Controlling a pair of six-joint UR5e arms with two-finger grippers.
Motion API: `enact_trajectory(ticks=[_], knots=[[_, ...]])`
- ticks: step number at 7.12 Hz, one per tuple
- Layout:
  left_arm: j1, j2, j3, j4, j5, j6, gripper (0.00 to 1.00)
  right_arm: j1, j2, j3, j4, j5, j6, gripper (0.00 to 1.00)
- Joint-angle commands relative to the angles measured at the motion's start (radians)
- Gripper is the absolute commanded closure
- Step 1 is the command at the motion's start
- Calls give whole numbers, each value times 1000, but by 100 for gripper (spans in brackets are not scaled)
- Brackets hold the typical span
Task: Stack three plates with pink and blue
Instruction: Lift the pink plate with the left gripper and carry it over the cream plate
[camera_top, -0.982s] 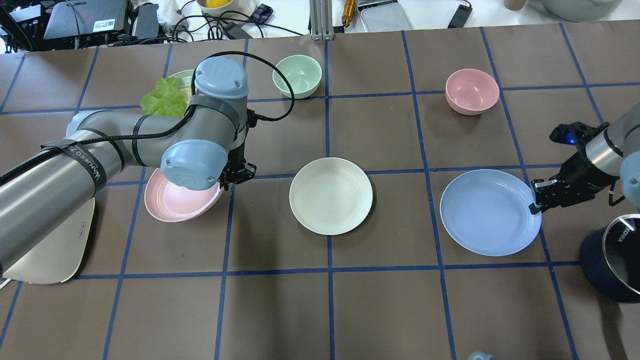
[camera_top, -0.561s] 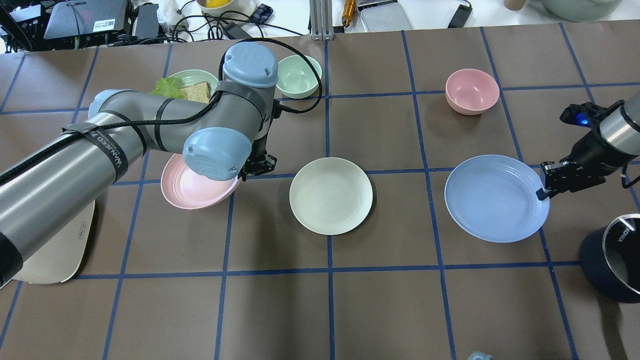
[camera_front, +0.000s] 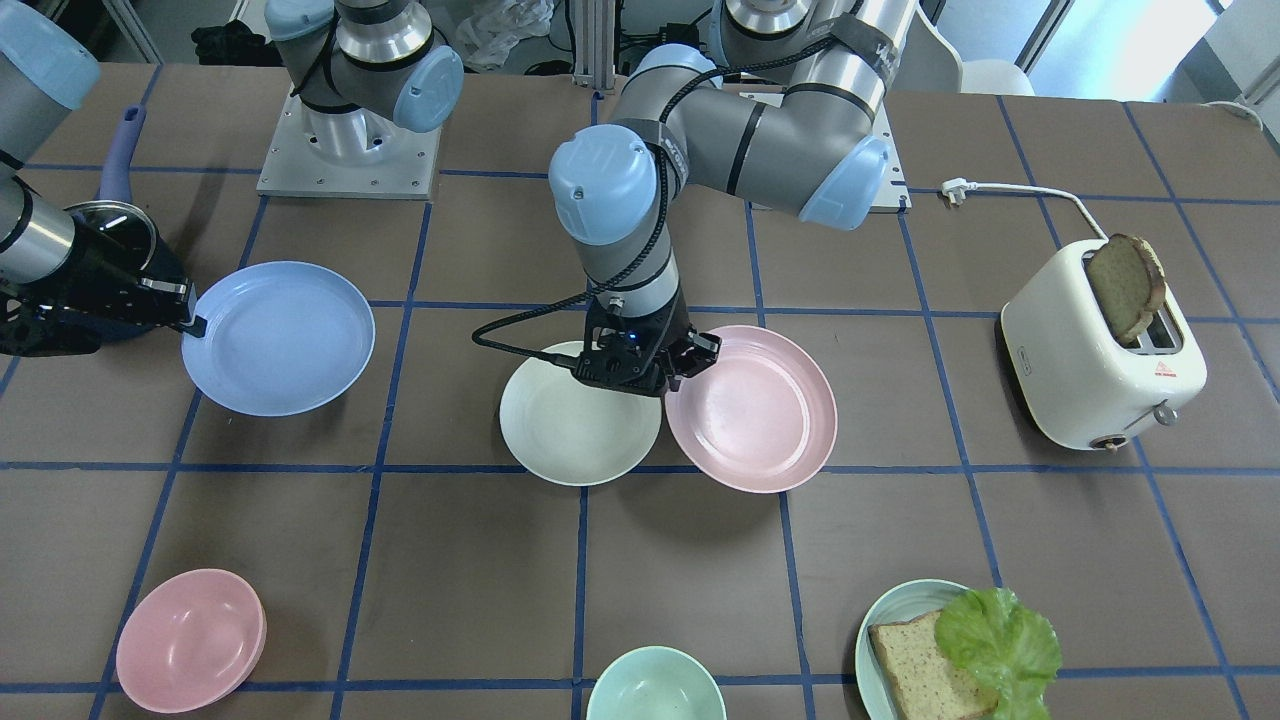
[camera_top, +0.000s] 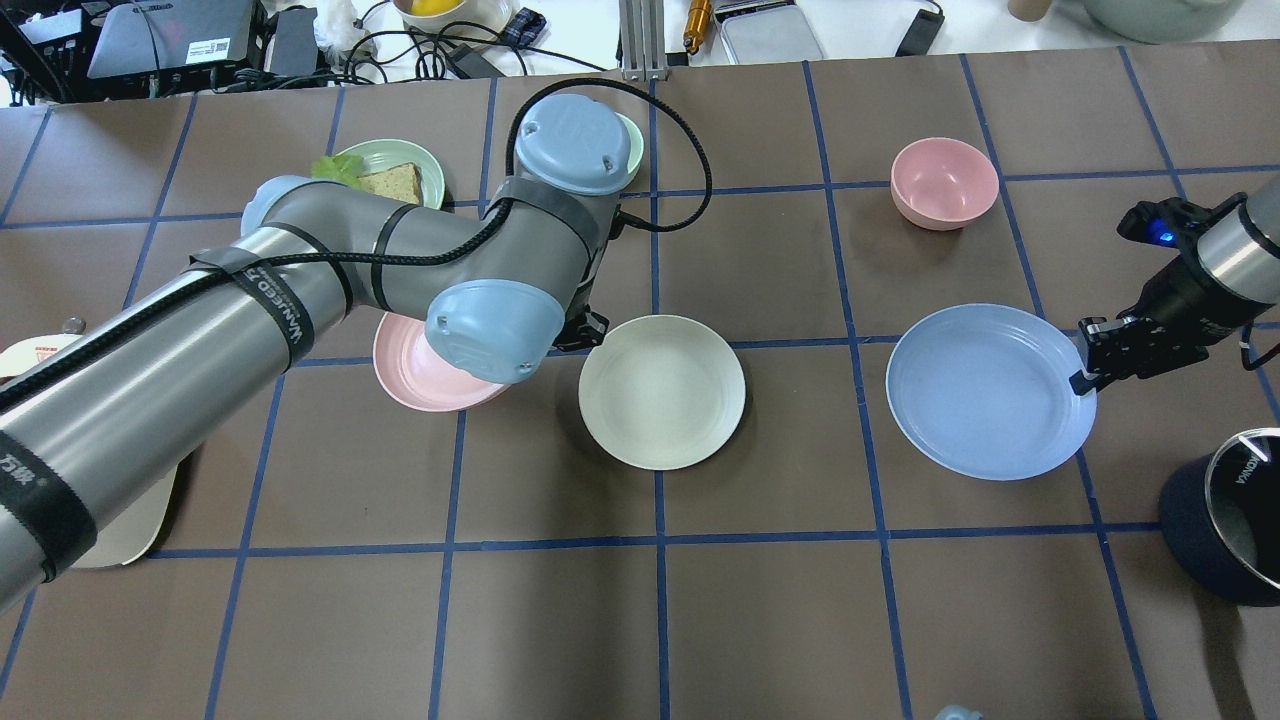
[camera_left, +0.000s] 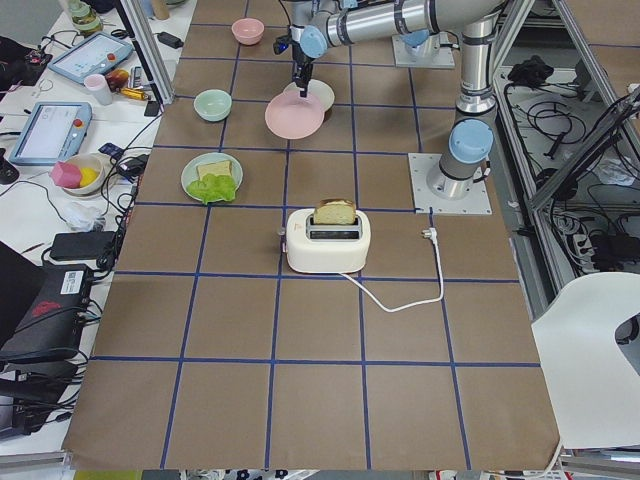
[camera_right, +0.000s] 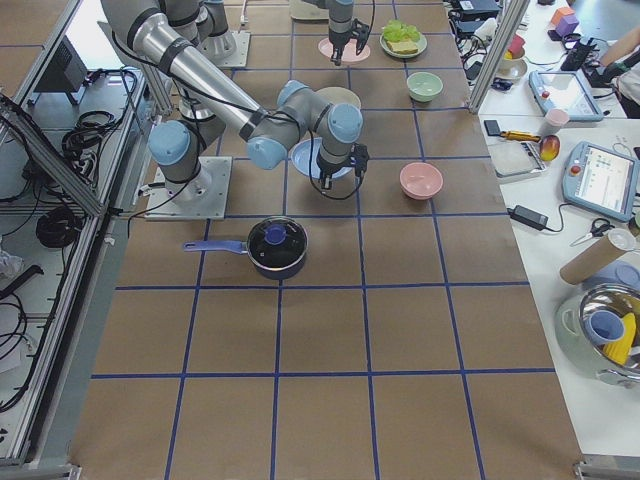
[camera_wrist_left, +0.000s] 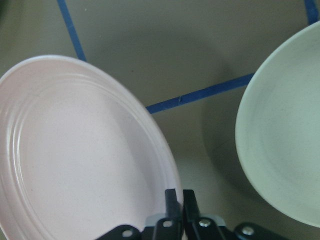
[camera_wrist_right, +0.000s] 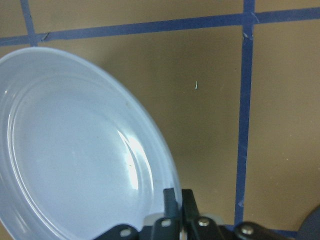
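**Left side.** My left gripper (camera_front: 688, 356) has its fingers pressed thin onto the rim of the pink plate (camera_front: 760, 415), one finger above the lip and one below. The plate is round, shallow, matte plastic, with faint concentric steps down to a flat well. It hangs from that single edge. A soft shadow lies on the brown paper beneath it, so it looks clear of the table (camera_front: 1000, 560).

**Centre.** The pink plate sits just beside the cream plate (camera_front: 570, 430). My left wrist view shows a strip of paper and blue tape between the two rims. The cream plate lies flat on the table. It has the same shape as the pink one, with a dull, finely speckled finish.

**Right side.** My right gripper (camera_top: 1085, 372) is clamped on the rim of the blue plate (camera_top: 985, 392), on the side nearest my right arm. This plate has the same stepped profile, and the wrist view shows a slight sheen along the inner ring. A shadow shows under the gripped side. I cannot tell whether the far edge touches the table. It is well apart from the other two plates.

**Around.**
- The pink bowl (camera_top: 944, 182) is smaller and deeper than the plates and sits beyond the blue plate.
- A dark pot (camera_top: 1200, 540) with a shiny lid stands by my right arm.
- The white toaster (camera_front: 1090, 370) has rounded corners, and a brown bread slice (camera_front: 1125, 285) stands in its slot.
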Motion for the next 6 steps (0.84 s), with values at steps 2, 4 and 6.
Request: enact_trajectory(ticks=[2,4,6], knots=[[-119,-91,106,-13,0,-167,100,0,-1,0,2,-2,5,100],[-178,-173,196,-33,0,-264,100,0,-1,0,2,-2,6,100],[-228,-259,301,-107,12,-339,100,2,-1,1,2,-2,6,100]])
